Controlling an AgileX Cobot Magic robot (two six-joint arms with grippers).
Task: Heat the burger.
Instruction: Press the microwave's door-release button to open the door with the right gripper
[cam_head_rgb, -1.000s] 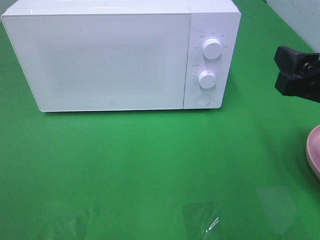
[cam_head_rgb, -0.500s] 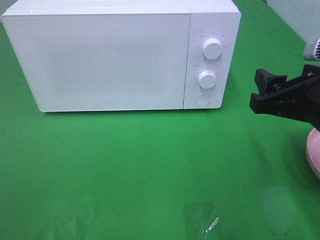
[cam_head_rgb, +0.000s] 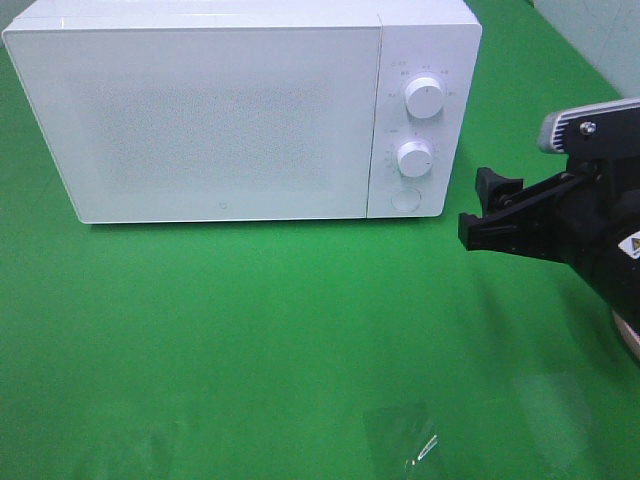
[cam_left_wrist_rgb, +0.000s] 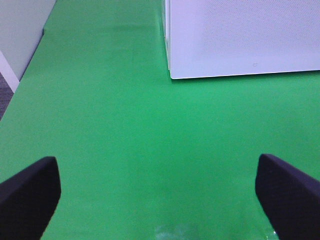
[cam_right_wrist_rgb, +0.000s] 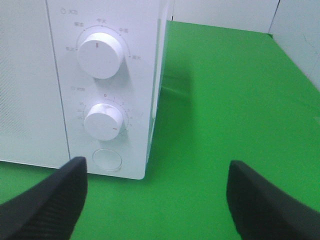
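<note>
Two empty, parted jaws on our black right gripper (cam_head_rgb: 476, 206); the round button (cam_head_rgb: 404, 198) on the white boxy microwave (cam_head_rgb: 200, 110) lies just leftward in frame.

Looks past left gripper (cam_left_wrist_rgb: 157, 167), black fingers (cam_left_wrist_rgb: 30, 195) spread wide over green tablecloth (cam_left_wrist_rgb: 125, 125). Shows white microwave (cam_left_wrist_rgb: 240, 35) standing on the cloth, well apart from the fingers. Catches grey wall (cam_left_wrist_rgb: 20, 30) along the cloth's edge.

Green table (cam_head_rgb: 250, 330), white microwave (cam_head_rgb: 220, 120) on it

Lab tabletop (cam_head_rgb: 260, 330), green cloth, microwave (cam_head_rgb: 200, 120)
</note>
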